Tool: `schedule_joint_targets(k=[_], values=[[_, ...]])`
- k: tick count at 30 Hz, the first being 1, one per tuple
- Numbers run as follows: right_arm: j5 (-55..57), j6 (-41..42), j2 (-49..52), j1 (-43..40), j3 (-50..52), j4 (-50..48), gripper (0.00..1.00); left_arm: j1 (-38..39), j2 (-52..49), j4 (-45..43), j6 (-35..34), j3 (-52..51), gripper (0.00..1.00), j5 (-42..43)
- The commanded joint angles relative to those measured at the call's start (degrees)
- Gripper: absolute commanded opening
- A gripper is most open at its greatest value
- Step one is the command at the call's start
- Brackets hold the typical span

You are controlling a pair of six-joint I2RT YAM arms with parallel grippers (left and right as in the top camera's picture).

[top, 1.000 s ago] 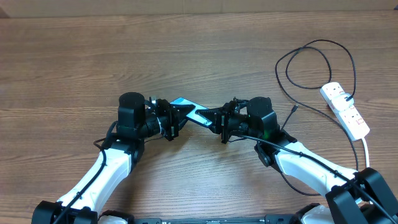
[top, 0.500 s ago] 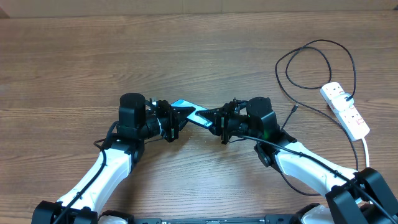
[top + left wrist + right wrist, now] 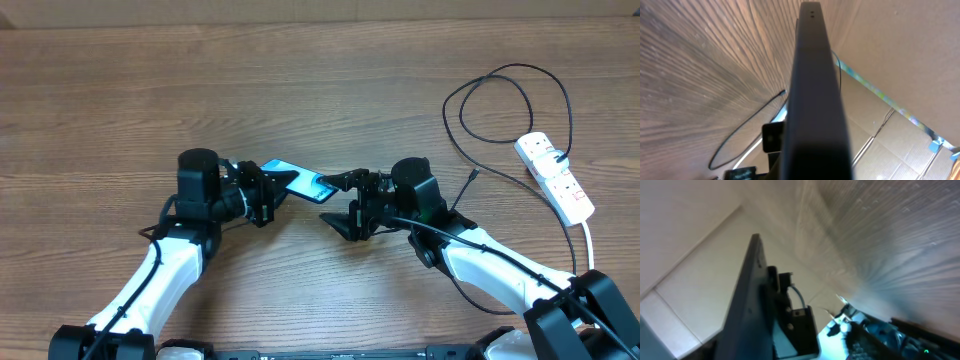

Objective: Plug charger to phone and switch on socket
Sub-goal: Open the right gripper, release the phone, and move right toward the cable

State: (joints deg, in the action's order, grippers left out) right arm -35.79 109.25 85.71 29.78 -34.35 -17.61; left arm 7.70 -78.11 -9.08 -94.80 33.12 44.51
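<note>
slim black-edged blue-screened phone [image 3: 295,179]: clamped in left gripper [image 3: 264,192]
right gripper [image 3: 333,200]: jaws apart, just beside phone's end

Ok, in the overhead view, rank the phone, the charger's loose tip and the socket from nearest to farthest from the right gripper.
From the right gripper:
1. phone, just beside it, toward the left gripper that holds it.
2. charger tip, lying loose, further out to the right.
3. socket, at the far right edge.
</note>
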Motion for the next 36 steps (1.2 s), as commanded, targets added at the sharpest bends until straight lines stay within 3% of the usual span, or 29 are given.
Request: schedule_joint_targets(k=[1,15,20,27,36], values=[[4.3,-0.4,-0.7,0.2,-0.5,3.4,0.77,-2.9,-0.4,-0.6,6.5,0.6,0.04,5.9],[26.1,-33.5,-0.7,-0.2,-0.5,4.9,0.77,-6.6,-4.3,-0.8,20.8,0.6,0.04,27.4],[33.7,-41.2,-0.7,-2.5,-0.5,4.9,0.98,-6.7,-8.8,-3.3,22.4,0.6,0.04,32.0],[32.4,-51.8,-1.2,-9.6,-0.5,5.0,0.96,-6.5,-10.9,-5.4,22.4,0.6,0.04,32.2],[27.2,-63.9,-6.6,-18.8,-0.5,9.7,1.0,-6.5,-10.9,-11.6,22.9,0.6,0.04,39.3]])
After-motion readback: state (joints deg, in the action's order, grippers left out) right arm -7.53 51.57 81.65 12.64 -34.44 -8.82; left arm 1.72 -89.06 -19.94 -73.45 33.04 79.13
